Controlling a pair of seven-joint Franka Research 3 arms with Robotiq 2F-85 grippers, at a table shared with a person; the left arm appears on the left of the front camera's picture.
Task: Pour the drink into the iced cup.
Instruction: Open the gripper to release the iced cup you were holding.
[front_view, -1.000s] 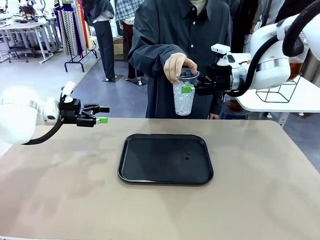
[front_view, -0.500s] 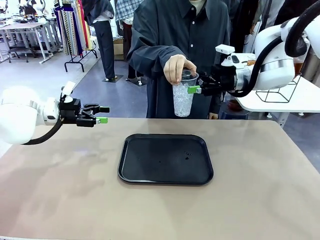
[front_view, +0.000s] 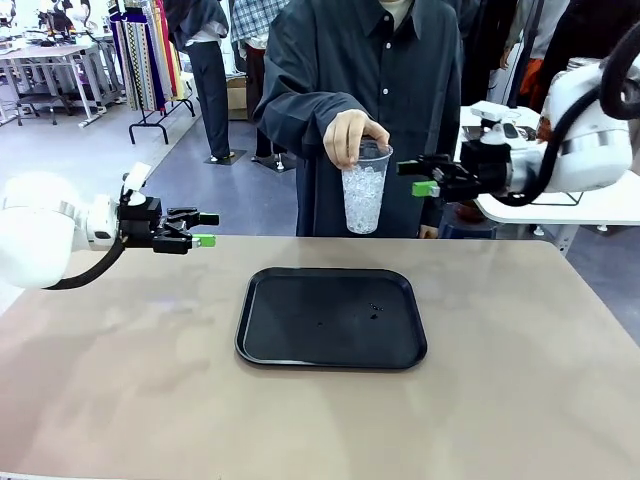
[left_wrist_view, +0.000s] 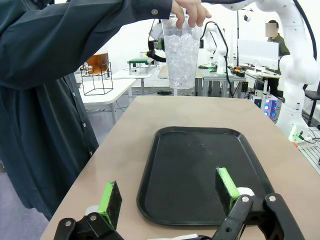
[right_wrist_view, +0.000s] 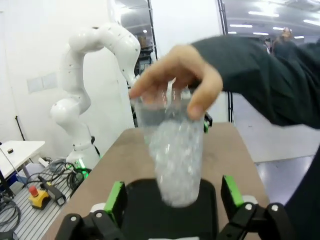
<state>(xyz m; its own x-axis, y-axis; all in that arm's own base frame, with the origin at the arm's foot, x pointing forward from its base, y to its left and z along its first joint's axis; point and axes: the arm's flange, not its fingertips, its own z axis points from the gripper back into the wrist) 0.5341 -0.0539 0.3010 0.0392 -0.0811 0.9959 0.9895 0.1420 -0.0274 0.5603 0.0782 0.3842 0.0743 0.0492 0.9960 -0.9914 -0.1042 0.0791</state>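
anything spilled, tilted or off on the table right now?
Nothing spilled or damaged. The iced cup hangs upright from the person's hand above the table's far edge. The black tray lies flat, bare except for a few tiny specks. Both the left gripper and right gripper are open, holding nothing.

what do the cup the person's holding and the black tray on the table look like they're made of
The cup: probably thin clear plastic. It is see-through with a smooth glossy wall, and the ice shows through it. Glass cannot be ruled out.

The tray: likely moulded plastic with a matte to slightly satin black finish. It has rounded corners, a raised rim and only soft reflections. A coated metal would look much the same.
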